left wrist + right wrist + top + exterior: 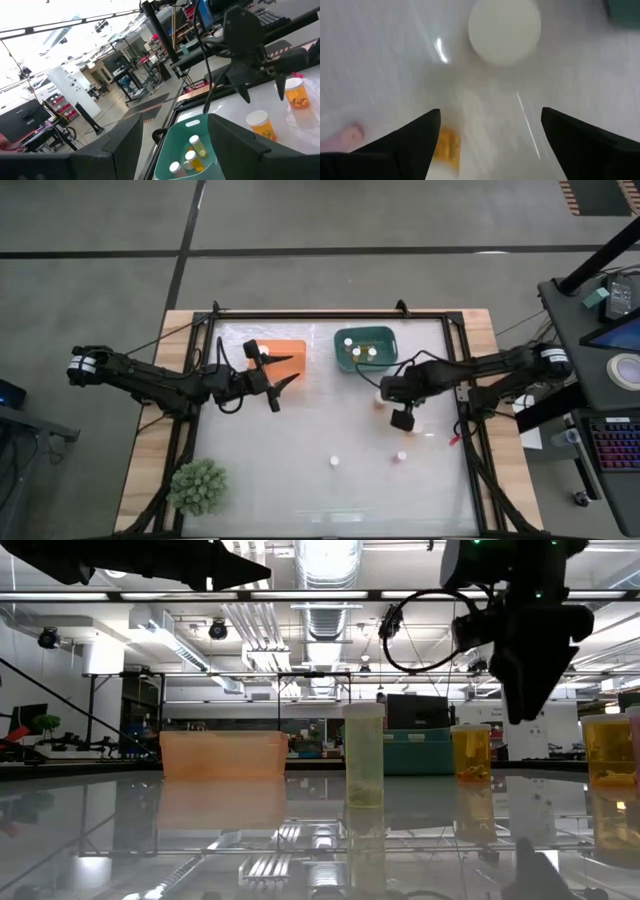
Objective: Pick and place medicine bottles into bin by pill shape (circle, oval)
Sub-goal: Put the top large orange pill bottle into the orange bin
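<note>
right gripper (490, 145): dark tapered fingers spread wide, empty, over round white bottle cap (505, 31) | left gripper (283, 380): fingers parted, empty | tabletop (330, 430): glossy white

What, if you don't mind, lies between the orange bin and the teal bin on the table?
Nothing: the high view shows bare table between the orange bin and the teal bin; the left gripper hovers just by the orange bin.

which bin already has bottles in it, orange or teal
The teal bin, on the right arm's side, holds three white-capped bottles. A white-capped bottle also shows in the visible part of the orange bin beside it, though the left gripper hangs over part of it.
</note>
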Action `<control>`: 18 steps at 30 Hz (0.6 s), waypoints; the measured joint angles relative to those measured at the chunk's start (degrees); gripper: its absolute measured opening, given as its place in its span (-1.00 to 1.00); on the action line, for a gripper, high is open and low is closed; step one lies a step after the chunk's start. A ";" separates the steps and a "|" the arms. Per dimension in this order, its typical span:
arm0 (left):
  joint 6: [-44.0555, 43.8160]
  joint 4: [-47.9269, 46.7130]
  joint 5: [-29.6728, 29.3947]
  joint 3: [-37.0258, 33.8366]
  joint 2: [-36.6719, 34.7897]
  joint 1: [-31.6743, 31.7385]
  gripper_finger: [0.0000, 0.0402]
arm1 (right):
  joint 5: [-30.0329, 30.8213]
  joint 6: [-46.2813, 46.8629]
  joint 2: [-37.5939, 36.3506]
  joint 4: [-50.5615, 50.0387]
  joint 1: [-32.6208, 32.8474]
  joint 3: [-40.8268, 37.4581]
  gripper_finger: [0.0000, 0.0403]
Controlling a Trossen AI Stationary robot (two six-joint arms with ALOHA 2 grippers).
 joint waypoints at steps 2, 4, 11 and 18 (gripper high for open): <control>0.00 0.00 0.00 -0.02 0.00 0.00 0.03 | 0.10 -1.08 -1.86 5.27 0.02 -2.78 0.66; 0.00 -0.02 0.00 -0.02 0.00 0.00 0.03 | 0.06 -1.64 -3.71 10.67 0.04 -6.03 0.63; 0.00 0.00 0.00 -0.04 0.00 0.00 0.03 | 3.76 -1.67 -8.81 21.95 0.02 -17.14 0.62; -0.18 0.04 0.00 -0.04 0.00 -0.02 0.03 | 5.14 -4.18 -11.41 42.64 0.02 -28.20 0.61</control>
